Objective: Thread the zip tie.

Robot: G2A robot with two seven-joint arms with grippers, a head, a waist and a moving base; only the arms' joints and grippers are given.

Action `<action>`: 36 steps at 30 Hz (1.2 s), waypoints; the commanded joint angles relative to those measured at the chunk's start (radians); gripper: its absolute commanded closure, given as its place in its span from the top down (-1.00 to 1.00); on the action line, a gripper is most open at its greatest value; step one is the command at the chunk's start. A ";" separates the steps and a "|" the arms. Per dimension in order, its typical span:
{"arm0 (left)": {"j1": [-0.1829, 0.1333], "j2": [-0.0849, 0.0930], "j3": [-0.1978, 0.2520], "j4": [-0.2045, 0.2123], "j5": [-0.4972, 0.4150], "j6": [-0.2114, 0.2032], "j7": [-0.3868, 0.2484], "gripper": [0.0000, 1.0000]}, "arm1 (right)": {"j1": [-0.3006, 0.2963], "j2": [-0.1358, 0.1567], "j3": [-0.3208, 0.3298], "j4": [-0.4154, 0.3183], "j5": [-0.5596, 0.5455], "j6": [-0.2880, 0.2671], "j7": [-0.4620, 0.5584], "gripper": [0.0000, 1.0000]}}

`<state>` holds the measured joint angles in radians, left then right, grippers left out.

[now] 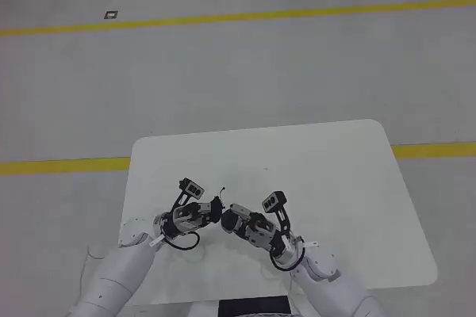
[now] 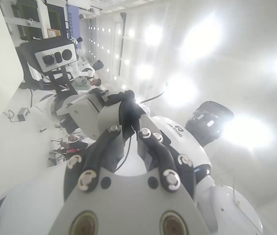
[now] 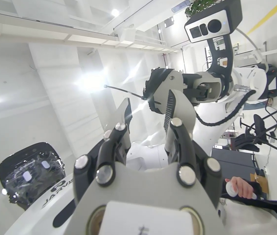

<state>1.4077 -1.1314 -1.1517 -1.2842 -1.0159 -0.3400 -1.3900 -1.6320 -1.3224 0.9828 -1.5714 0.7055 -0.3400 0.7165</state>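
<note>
R gripper (image 1: 228, 219) sits over the near-middle part of the table, pointing toward the L one. In the R wrist view its two fingers (image 3: 126, 110) are spread w/ a clear gap and nothing held, and the ribbed pad of one faces inward.

L gripper (image 1: 213, 212) is just beside it, tip to tip. Can't tell whether the two touch. From the R wrist view the L gripper (image 3: 152, 99) lines up w/ the gap between the R fingers, just past their tips. Its dark-covered fingers are pinched together on the zip tie (image 3: 123, 91). From the L wrist view the same dark tips (image 2: 128, 106) are pressed closed.

The zip tie is a thin black strip, held off the table in the L gripper. Its free length sticks out from the closed tips and away from the robot, w/ a slight curve. It ends in a small knob-like end (image 3: 105, 86). Top view shows it as a short dark line (image 1: 221, 192) just beyond where the grippers meet. L wrist view shows a stretch of it (image 2: 156, 96) beyond the tips.

Both grippers are over a white table (image 1: 341, 174) w/ rounded corners. Past the table is grey floor w/ a yellow line (image 1: 55, 166) crossing behind it. A 2nd yellow line (image 1: 222, 17) runs farther off, w/ a small dark square marker (image 1: 111, 14) near it.
</note>
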 commanded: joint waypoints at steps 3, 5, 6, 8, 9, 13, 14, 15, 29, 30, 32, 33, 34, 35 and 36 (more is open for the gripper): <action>0.000 0.000 0.000 0.000 0.000 0.000 0.000 -1.00 | 0.000 -0.005 0.001 0.003 -0.003 0.000 0.001 -0.42; 0.000 0.000 0.000 0.000 0.000 0.000 0.000 -1.00 | -0.001 -0.007 0.003 0.004 -0.004 0.000 0.002 -0.42; 0.000 0.000 0.000 0.000 0.000 0.000 0.000 -1.00 | -0.001 -0.008 0.004 0.004 -0.004 0.000 0.002 -0.44; 0.000 0.000 0.000 0.000 0.000 0.000 0.000 -1.00 | -0.002 -0.011 0.007 0.004 -0.005 0.000 0.001 -0.48; 0.000 0.000 0.000 0.000 0.000 0.000 0.000 -1.00 | -0.003 -0.012 0.008 0.003 -0.006 0.000 0.002 -0.50; 0.000 0.000 0.000 0.000 0.000 0.000 0.000 -1.00 | -0.007 -0.017 0.015 0.003 -0.011 0.000 0.000 -0.58; 0.000 0.000 0.000 0.000 0.000 0.000 0.000 -1.00 | -0.007 -0.018 0.016 0.003 -0.011 0.000 -0.001 -0.64; 0.000 0.000 0.000 0.000 0.000 0.000 0.000 -1.00 | -0.008 -0.019 0.018 0.003 -0.012 0.000 -0.001 -0.66; 0.000 0.000 0.000 0.000 0.000 0.000 0.000 -1.00 | -0.021 -0.034 0.041 -0.002 -0.045 0.000 -0.019 -1.00; 0.000 0.000 0.000 0.000 0.000 0.000 0.000 -1.00 | -0.022 -0.034 0.043 -0.003 -0.048 0.000 -0.020 -1.00; 0.000 0.000 0.000 0.000 0.000 0.000 0.000 -1.00 | -0.025 -0.036 0.046 -0.004 -0.054 0.000 -0.021 -1.00; 0.000 0.000 0.000 0.000 0.000 0.000 0.000 -1.00 | -0.026 -0.037 0.049 -0.004 -0.058 0.000 -0.022 -1.00; 0.000 0.000 0.000 0.000 0.000 0.000 0.000 -1.00 | -0.027 -0.038 0.051 -0.004 -0.061 0.000 -0.023 -1.00; 0.000 0.000 0.000 0.000 0.000 0.000 0.000 -1.00 | -0.028 -0.039 0.053 -0.004 -0.064 0.000 -0.023 -1.00; 0.000 0.000 0.000 0.000 0.000 0.000 0.000 -1.00 | -0.029 -0.039 0.056 -0.004 -0.067 0.000 -0.024 -1.00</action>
<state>1.4077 -1.1314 -1.1518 -1.2842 -1.0159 -0.3400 -1.3900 -1.6603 -1.3610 1.0362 -1.5753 0.6413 -0.3400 0.6933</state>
